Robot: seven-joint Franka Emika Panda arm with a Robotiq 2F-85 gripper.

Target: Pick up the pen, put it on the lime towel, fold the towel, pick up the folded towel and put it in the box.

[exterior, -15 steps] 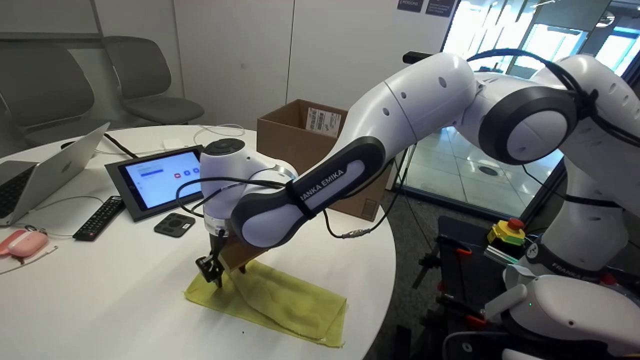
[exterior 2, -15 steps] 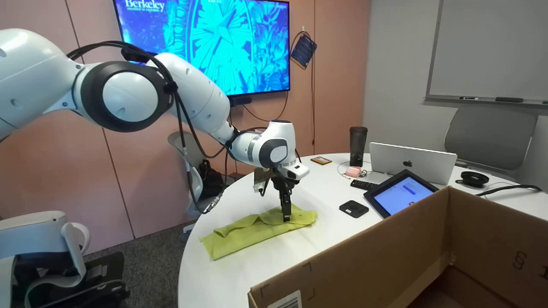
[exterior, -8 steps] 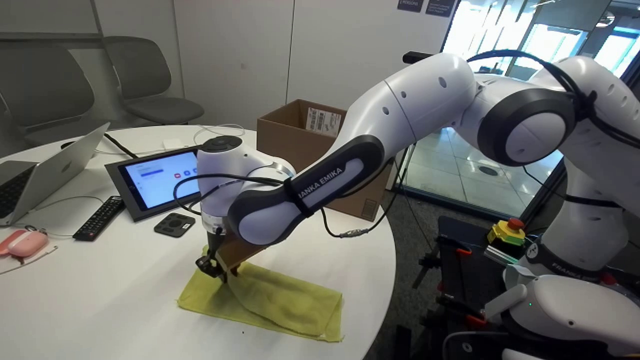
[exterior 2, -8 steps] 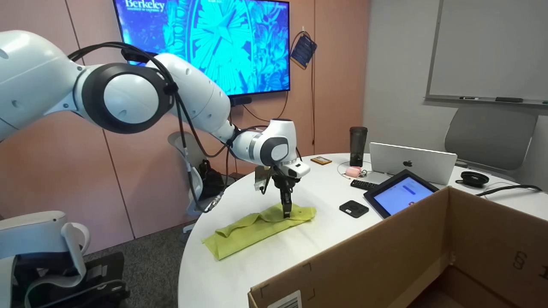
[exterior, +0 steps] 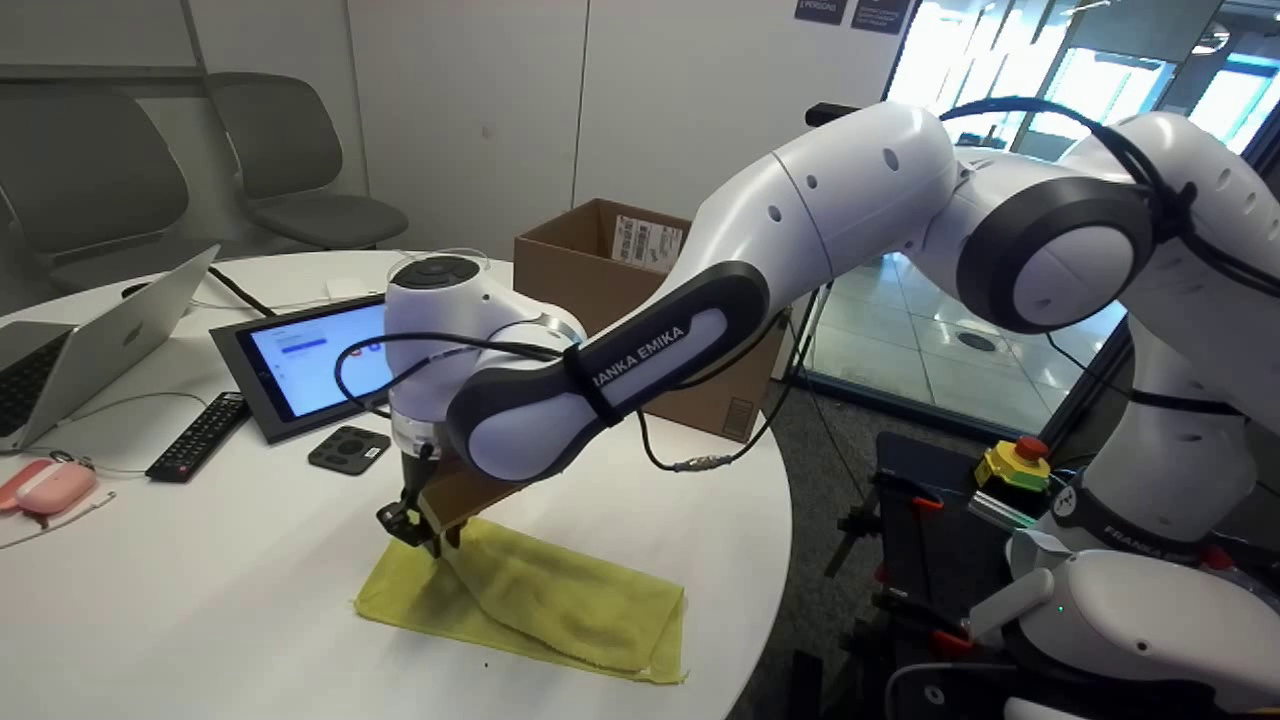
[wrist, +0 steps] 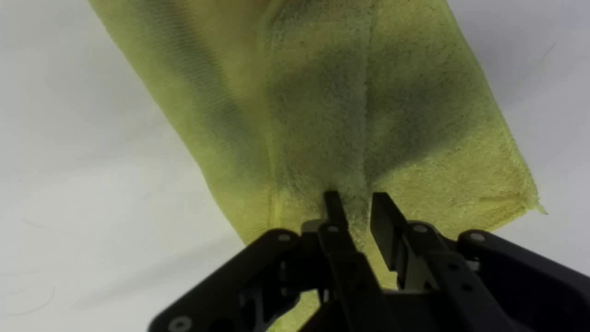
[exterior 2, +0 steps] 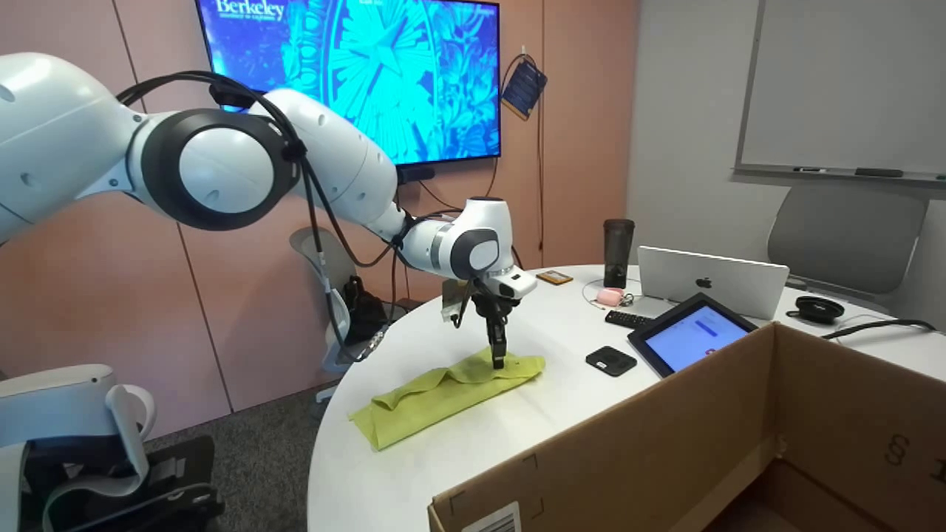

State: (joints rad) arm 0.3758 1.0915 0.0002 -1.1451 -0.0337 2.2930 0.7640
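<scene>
The towel (exterior: 550,600) lies folded into a long strip on the white table (exterior: 230,610), its layers over one another, so what is between them is hidden. The pen cannot be made out in any view. The gripper (wrist: 356,203) points down at one end of the towel. In the wrist view its fingers (wrist: 386,221) stand a narrow gap apart, with yellow-green cloth visible through the gap and nothing clasped; whether they touch the towel I cannot tell. That view cuts the towel off at top and bottom, the gripper covers some of it, and shadows darken its middle.

In an exterior view the box (exterior 2: 650,436) stands open, well apart from the towel, and runs out of view; its white label (exterior 2: 499,520) is cut off too. The arm (exterior: 690,345), in an exterior view, hides part of the box's wall. Off the gripper's end of the towel lies a small dark pad (exterior: 349,450), its markings too small to read. Farther from the towel, the tablet (exterior: 320,360) is partly covered by the arm, and the remote (exterior: 198,437) lies beside it. The laptop (exterior: 130,342), farther still, is cut off by the edge of the view.
</scene>
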